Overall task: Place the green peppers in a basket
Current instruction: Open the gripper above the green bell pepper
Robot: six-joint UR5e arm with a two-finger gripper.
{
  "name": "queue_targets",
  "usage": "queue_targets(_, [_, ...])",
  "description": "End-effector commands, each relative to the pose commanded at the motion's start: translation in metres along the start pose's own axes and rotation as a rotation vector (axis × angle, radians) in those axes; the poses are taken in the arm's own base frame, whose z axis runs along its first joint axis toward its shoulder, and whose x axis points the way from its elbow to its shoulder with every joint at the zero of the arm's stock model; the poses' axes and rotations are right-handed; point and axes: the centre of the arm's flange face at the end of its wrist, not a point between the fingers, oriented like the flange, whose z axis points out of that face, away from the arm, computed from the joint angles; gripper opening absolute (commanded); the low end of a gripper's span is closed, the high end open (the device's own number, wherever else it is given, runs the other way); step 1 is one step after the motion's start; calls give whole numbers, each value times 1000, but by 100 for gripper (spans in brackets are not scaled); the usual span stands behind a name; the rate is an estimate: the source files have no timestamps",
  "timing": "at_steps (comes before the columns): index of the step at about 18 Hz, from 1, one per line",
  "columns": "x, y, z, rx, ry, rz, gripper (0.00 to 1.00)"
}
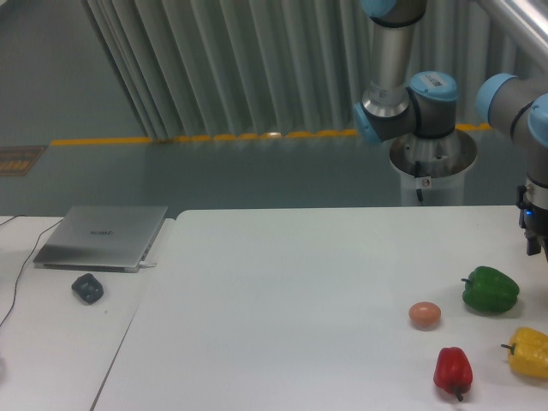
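The green pepper (pixel 491 289) lies on the white table (pixel 282 300) at the right, glossy, lobed, with its short stem pointing left. The arm comes down at the right edge of the view. A grey link with a light-blue joint cap and a dark part of the wrist show there, above and to the right of the pepper. The gripper's fingers are cut off by the frame edge. No basket is in view.
A brown egg-like ball (pixel 425 314) lies left of the green pepper. A red pepper (pixel 452 371) and a yellow pepper (pixel 528 353) lie nearer the front. On the left table are a closed laptop (pixel 103 236) and a dark mouse (pixel 87 288).
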Motion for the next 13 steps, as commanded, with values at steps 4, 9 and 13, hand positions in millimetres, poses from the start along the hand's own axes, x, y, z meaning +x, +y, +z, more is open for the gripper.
queue_targets(4, [0, -1, 1, 11, 2, -3, 100])
queue_targets(9, [7, -5, 12, 134, -18, -69, 100])
queue_targets(13, [14, -3, 16, 144, -49, -136, 100])
